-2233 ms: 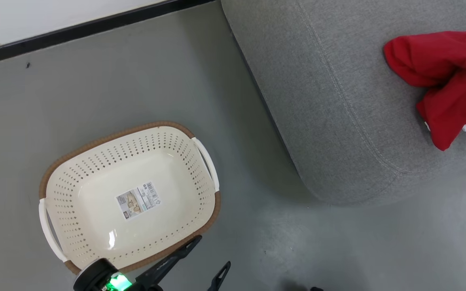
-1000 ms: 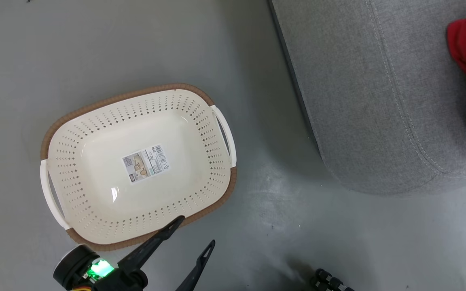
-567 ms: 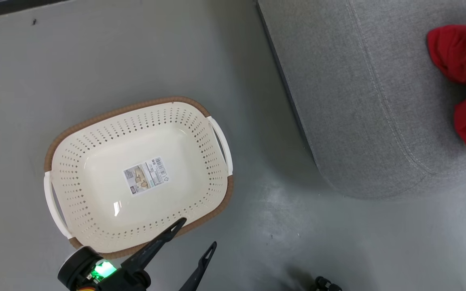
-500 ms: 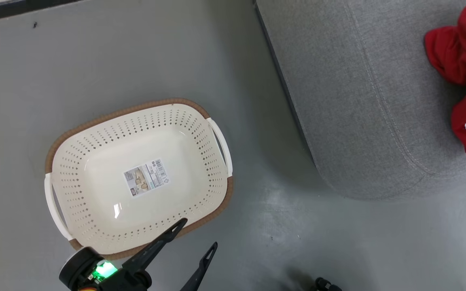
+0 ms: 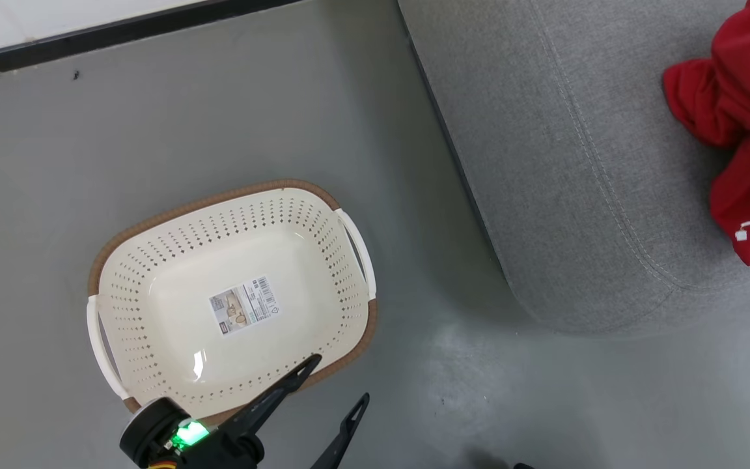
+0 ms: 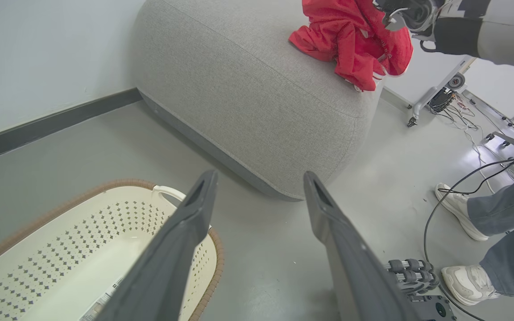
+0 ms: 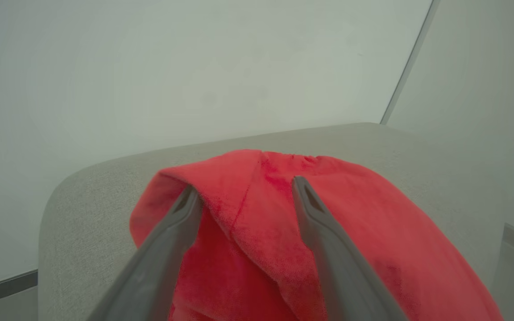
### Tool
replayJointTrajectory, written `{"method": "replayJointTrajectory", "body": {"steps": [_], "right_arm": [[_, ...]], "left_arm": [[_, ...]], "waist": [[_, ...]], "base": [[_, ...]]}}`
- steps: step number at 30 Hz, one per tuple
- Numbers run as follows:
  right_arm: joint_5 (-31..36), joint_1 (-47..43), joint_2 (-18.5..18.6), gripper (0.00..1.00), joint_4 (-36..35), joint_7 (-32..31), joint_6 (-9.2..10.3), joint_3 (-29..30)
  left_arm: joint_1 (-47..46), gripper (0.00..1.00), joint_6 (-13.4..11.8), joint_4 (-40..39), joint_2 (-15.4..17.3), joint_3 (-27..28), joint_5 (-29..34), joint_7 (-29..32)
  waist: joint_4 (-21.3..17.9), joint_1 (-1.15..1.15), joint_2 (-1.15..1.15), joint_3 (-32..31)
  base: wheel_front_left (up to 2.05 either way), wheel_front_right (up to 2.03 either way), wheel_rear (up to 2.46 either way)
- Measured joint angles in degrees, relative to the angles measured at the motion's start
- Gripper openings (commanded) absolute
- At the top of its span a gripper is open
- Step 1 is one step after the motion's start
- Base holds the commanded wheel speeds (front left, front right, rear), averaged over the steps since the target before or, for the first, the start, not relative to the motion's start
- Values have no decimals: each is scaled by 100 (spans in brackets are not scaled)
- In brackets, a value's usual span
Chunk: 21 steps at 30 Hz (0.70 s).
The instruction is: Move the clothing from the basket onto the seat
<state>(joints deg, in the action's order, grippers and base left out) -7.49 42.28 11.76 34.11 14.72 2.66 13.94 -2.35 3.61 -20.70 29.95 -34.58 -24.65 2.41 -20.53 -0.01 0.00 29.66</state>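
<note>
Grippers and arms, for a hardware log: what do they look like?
Left gripper: two long, tapered dark fingers on a black round wrist with a green light. Right gripper: matching dark grey fingers; its forearm is pale grey, thin white cable at the wrist.

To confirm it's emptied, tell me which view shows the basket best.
The head view: almost the whole basket from above, only a label sticker inside. The left wrist view gives one end, partly behind the left claw. The right wrist view faces the clothing on the seat.
</note>
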Motion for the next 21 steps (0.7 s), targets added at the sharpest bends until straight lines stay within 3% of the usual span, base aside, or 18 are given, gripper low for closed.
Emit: {"method": "replayJointTrajectory", "body": {"steps": [12,21], "right_arm": [[105,-686,-153,100,-475,0,-204,-187],[142,-1484,-393,100,-987,0,-276,-241]], "left_arm": [[-277,100,-8,475,-502,-48,-132,-161],[-454,100,-115,1047,-959,105,-365,-464]], "waist": [[163,0,0,-388],[499,0,0,-774]], "base": [[0,0,0],[0,0,0]]}}
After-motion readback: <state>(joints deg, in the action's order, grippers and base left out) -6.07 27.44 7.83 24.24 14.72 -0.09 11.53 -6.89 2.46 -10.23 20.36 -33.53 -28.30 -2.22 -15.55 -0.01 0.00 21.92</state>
